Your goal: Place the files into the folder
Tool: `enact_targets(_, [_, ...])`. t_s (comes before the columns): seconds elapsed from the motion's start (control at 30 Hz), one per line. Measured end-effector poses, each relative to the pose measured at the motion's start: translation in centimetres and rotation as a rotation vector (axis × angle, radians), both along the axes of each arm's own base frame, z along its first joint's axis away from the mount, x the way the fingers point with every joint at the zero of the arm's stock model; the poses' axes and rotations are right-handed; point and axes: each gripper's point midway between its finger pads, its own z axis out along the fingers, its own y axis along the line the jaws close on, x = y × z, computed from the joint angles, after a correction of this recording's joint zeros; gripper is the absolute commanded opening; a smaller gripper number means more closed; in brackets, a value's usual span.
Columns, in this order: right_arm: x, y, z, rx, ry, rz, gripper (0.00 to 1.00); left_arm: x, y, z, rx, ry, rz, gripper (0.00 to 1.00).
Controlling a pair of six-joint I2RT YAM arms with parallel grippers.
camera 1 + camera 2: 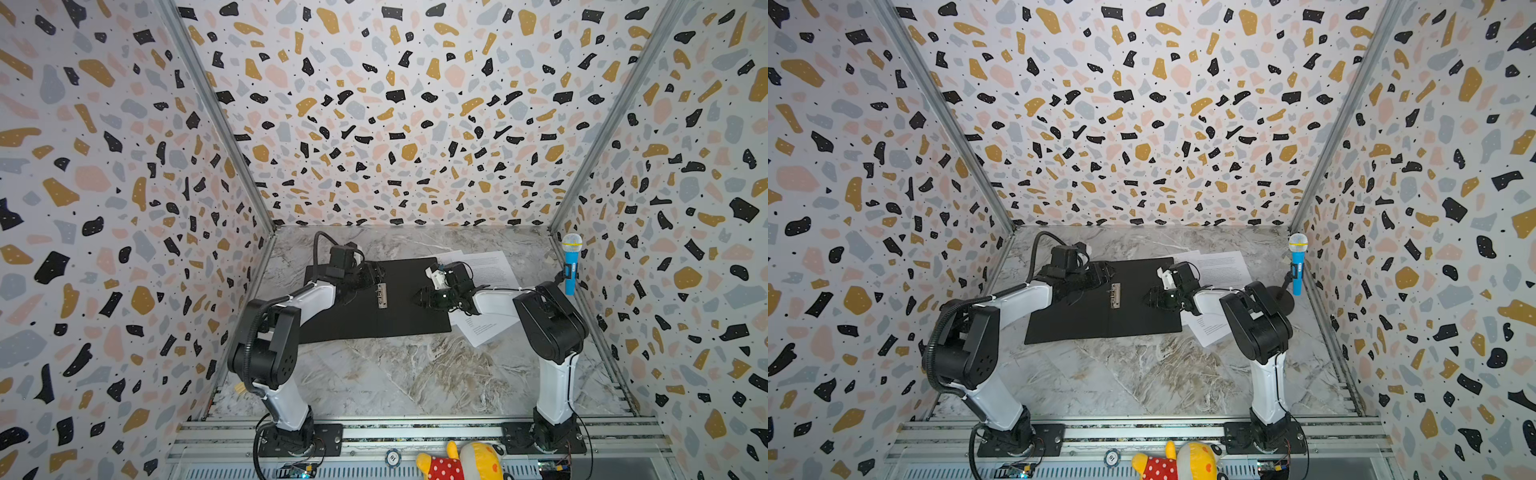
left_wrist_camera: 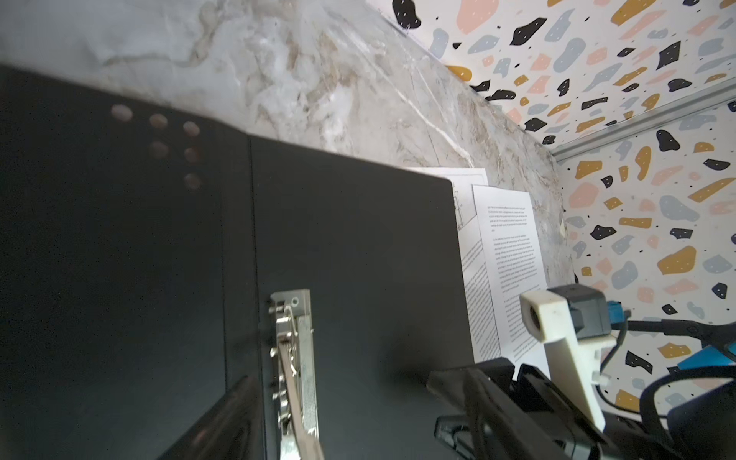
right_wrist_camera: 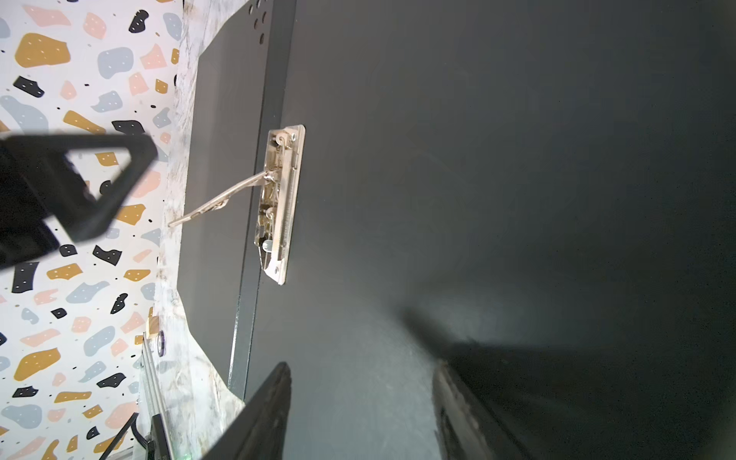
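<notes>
Left fingers [image 2: 239,418]: spread, nothing gripped, just beside the raised lever of the metal clip [image 3: 282,199]. Right fingers [image 3: 275,406]: parted, empty, over the leaf of the folder [image 1: 374,324] on the right arm's side of the clip. Folder: open flat on the worktop [image 1: 415,374], black inside up. Files [image 1: 490,266]: overlapping white sheets on the worktop, outside the folder, against its edge on the right arm's side.
</notes>
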Motion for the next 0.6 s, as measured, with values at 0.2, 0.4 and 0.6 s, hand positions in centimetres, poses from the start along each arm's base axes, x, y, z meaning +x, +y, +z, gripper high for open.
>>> enact_targets(0.2, [0.1, 0.1, 0.0, 0.001, -0.001, 0.001, 0.59, -2.7, -0.2, -1.4, -0.107, 0.048, 0.039, 0.96])
enact_targets(0.4, [0.5, 0.3, 0.0, 0.002, -0.003, 0.000, 0.58, -3.0, -2.4, -0.6, -0.194, 0.035, 0.024, 1.00])
enact_targets(0.6, [0.5, 0.2, 0.0, 0.001, -0.002, -0.002, 0.58, -2.6, -4.2, -0.2, -0.273, 0.030, 0.008, 1.00])
